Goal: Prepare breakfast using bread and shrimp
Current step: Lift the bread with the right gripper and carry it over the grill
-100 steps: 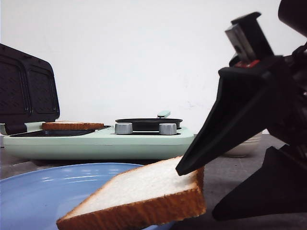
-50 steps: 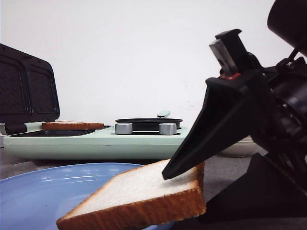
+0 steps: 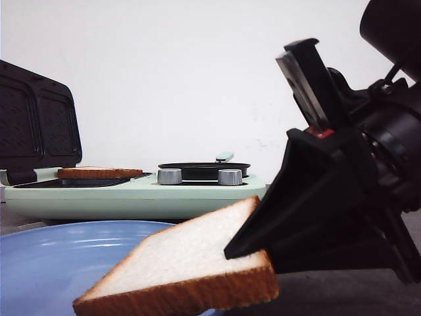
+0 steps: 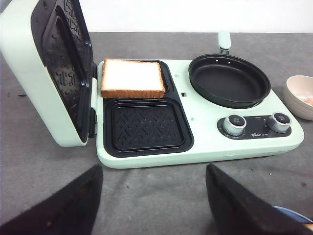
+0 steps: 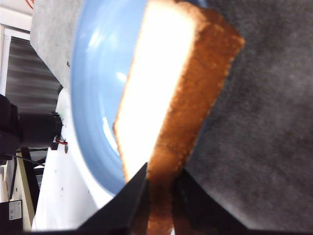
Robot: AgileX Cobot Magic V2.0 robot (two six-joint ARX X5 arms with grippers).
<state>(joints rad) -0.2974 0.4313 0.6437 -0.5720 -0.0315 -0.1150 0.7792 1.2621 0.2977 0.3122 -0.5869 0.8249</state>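
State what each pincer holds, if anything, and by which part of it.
The right pincer grips a bread slice by one crust edge, pinched across its thickness, over the blue plate. The left pincer is open and holds nothing.

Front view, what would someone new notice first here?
The right gripper, big and black, pinching a bread slice by its corner over the blue plate. Behind, a second slice lies in the far tray of the open mint sandwich maker, beside its empty black pan.
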